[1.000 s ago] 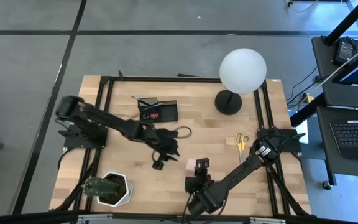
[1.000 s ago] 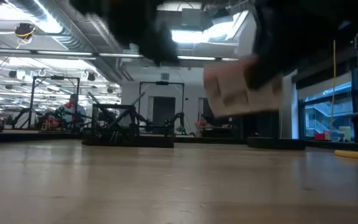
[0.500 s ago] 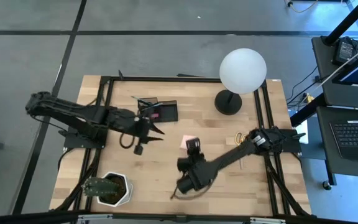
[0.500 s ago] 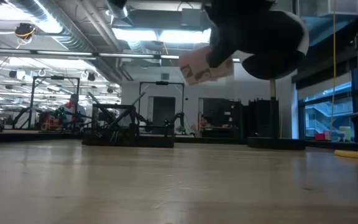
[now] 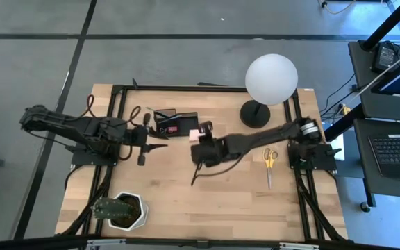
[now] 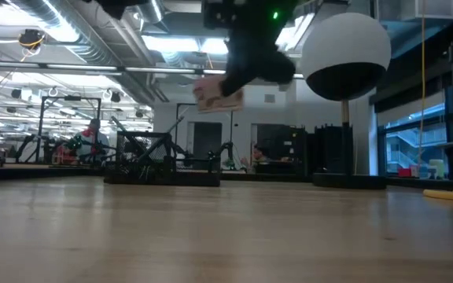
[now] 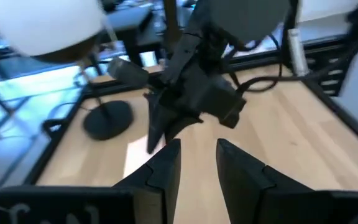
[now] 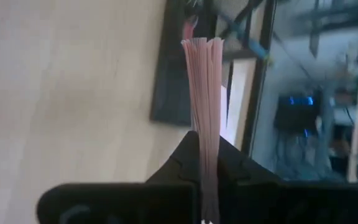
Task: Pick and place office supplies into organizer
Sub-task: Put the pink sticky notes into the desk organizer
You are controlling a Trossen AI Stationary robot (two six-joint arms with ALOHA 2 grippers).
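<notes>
I see the pink sticky-note pad [image 5: 204, 128] pinched edge-on in my right gripper [image 5: 201, 133], in the air just right of the black organizer [image 5: 176, 123] at upper centre of the high view. It is not yet in. The left gripper [image 5: 160, 147] waits left of centre, its fingers parted and holding nothing. The organizer already holds something pink; yellow scissors [image 5: 269, 163] lie at right, so I judge the job roughly mid-way.
</notes>
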